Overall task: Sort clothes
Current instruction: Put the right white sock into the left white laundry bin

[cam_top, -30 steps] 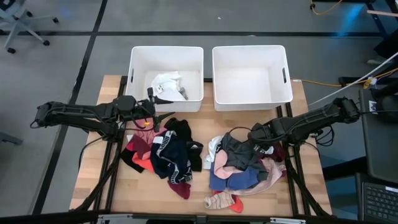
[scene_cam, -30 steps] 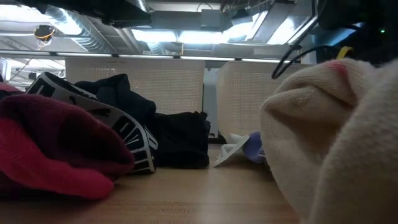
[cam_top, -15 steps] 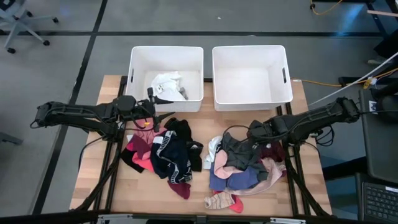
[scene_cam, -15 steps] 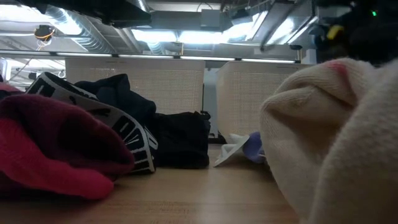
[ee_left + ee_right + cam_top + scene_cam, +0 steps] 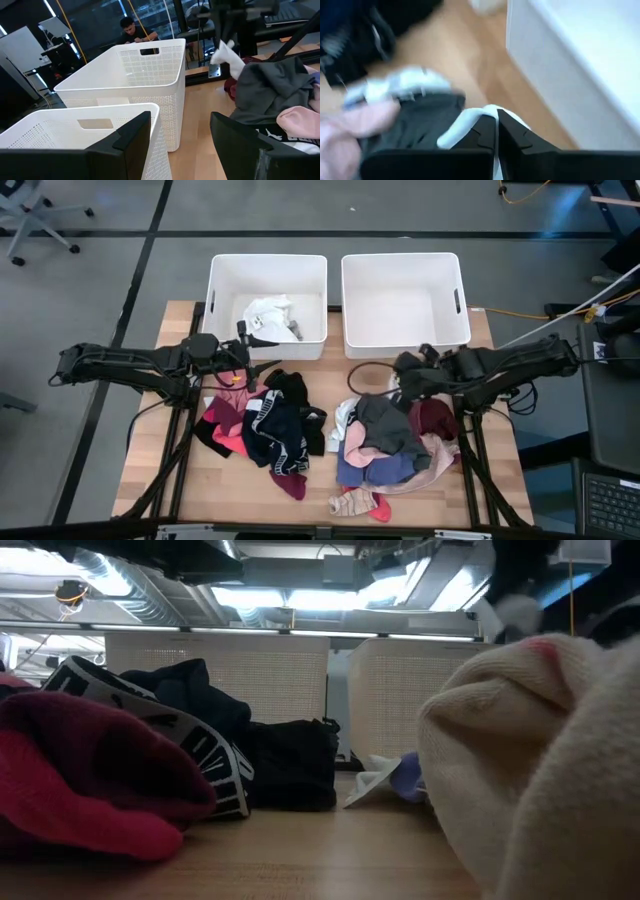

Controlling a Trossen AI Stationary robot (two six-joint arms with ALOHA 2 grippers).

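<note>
— The right tool (image 5: 400, 370) is pinched tight on a small white garment (image 5: 227, 53), lifted just off the right-hand pile (image 5: 392, 442), near the front wall of the right bin (image 5: 405, 300). Where would you take it?

— My guess is the left bin (image 5: 267, 297), since a white piece (image 5: 268, 313) already lies in there. I'd raise it clear of the bin wall first, carry it across slowly so the loose end doesn't drag the grey garment (image 5: 385, 425) along, and let go only once it hangs over the middle.

— And the left tool (image 5: 247, 352)?

— Waiting with its fingers partly open and nothing in them, just in front of the left bin, above the dark pile (image 5: 265, 428) on the tabletop (image 5: 190, 490).

— Can you tell what the white thing is?

— No. The right wrist view is smeared, and from overhead the arm covers it. From the tabletop camera a cream garment (image 5: 540, 760) fills the near side, so the grip itself is hidden there.
</note>
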